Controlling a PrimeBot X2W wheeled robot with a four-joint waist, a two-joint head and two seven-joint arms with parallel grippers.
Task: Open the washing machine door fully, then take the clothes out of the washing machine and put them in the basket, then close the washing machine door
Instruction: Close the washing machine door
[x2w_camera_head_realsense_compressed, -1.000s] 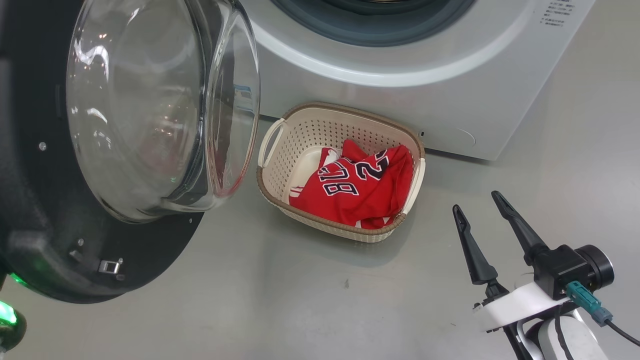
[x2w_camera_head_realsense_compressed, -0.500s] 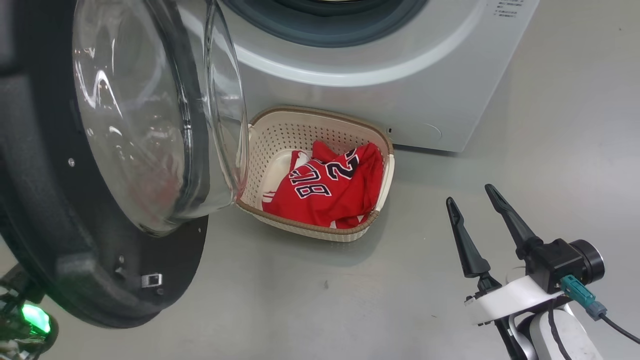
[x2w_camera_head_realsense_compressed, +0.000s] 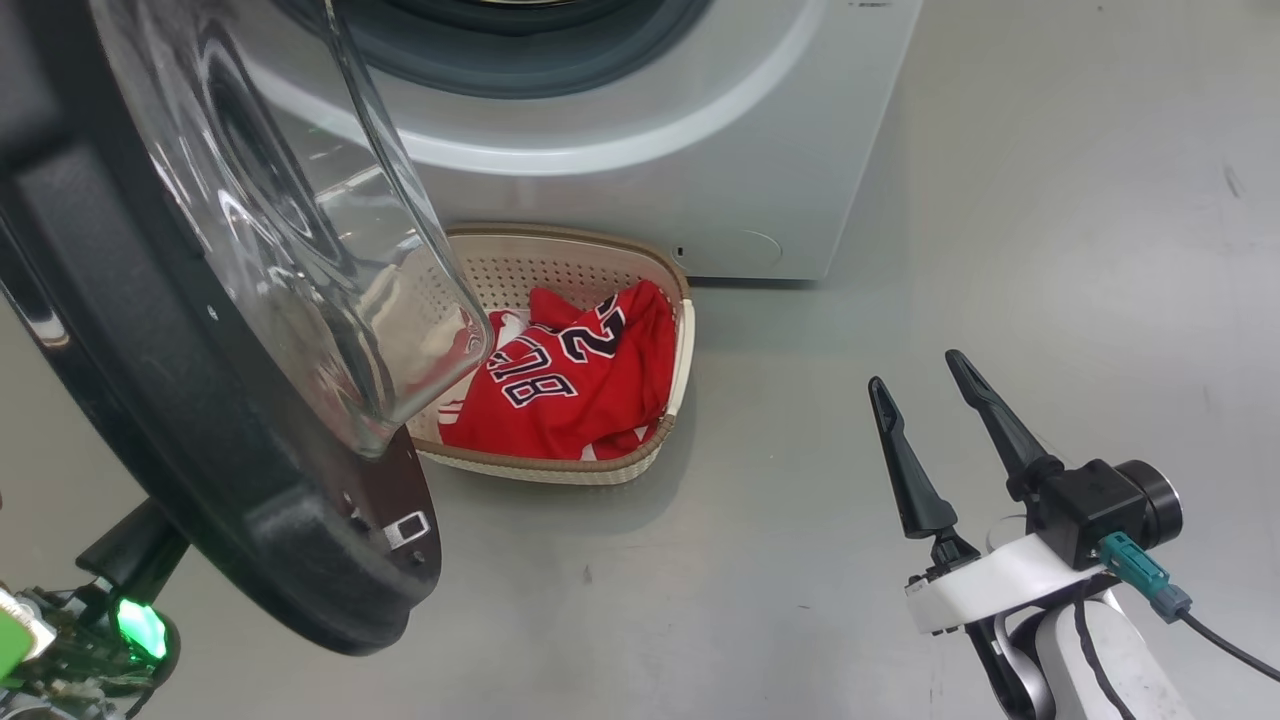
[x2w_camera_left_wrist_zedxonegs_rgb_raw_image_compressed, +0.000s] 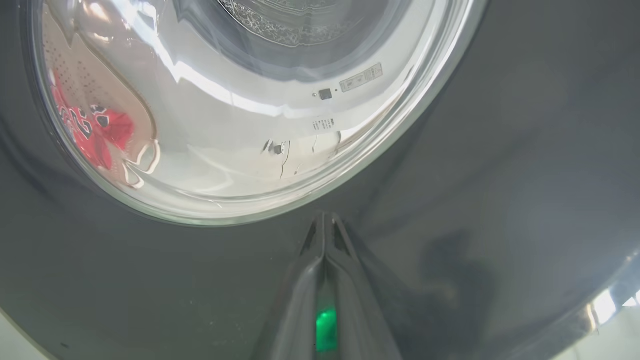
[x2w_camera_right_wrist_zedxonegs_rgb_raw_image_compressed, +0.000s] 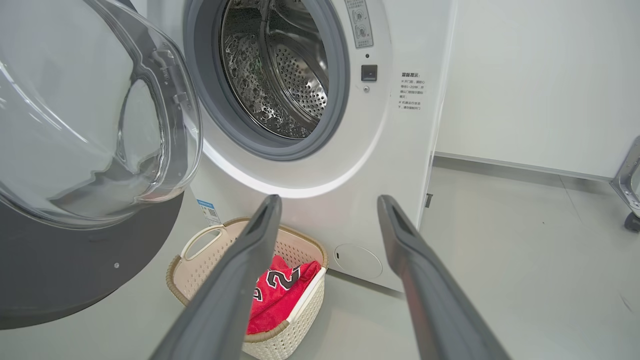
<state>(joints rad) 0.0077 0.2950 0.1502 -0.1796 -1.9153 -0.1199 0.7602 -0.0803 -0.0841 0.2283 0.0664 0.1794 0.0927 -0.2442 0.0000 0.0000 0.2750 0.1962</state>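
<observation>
step: clothes out, door closing left to do, by the look.
left jaws: left gripper (x2w_camera_left_wrist_zedxonegs_rgb_raw_image_compressed: 324, 219) pinched together with nothing between; tips against the glossy black rim (x2w_camera_left_wrist_zedxonegs_rgb_raw_image_compressed: 450, 200) of the washing machine door (x2w_camera_head_realsense_compressed: 250, 300), at 6 o'clock of the glass bowl (x2w_camera_left_wrist_zedxonegs_rgb_raw_image_compressed: 225, 100) in the left wrist view.
right jaws: right gripper (x2w_camera_head_realsense_compressed: 915, 368) spread wide and empty, over bare floor (x2w_camera_head_realsense_compressed: 780, 600) at 4 o'clock in the head view.
clothes: red jersey (x2w_camera_head_realsense_compressed: 570, 390) with dark numbers, bunched in the basket (x2w_camera_head_realsense_compressed: 560, 268); steel drum (x2w_camera_right_wrist_zedxonegs_rgb_raw_image_compressed: 280, 65) looks empty as far as the right wrist view reaches.
basket: on the floor, tight to the front of the washing machine (x2w_camera_head_realsense_compressed: 700, 180), at 6 o'clock under the drum mouth.
door: part swung, at 9 o'clock in the head view; bowl overlaps the basket's left end in that view.
risk 1: tips skating off the glossy rim during a push; point contact only, no grip.
risk 2: lower rim or bowl clipping the basket handle (x2w_camera_right_wrist_zedxonegs_rgb_raw_image_compressed: 200, 242) on the swing; clearance above it not readable.
risk 3: push ending short, latch (x2w_camera_head_realsense_compressed: 405, 528) not caught, door drifting back open.
room: open floor from 1 to 5 o'clock; tight from 9 to 11 between door, basket and washer front.
</observation>
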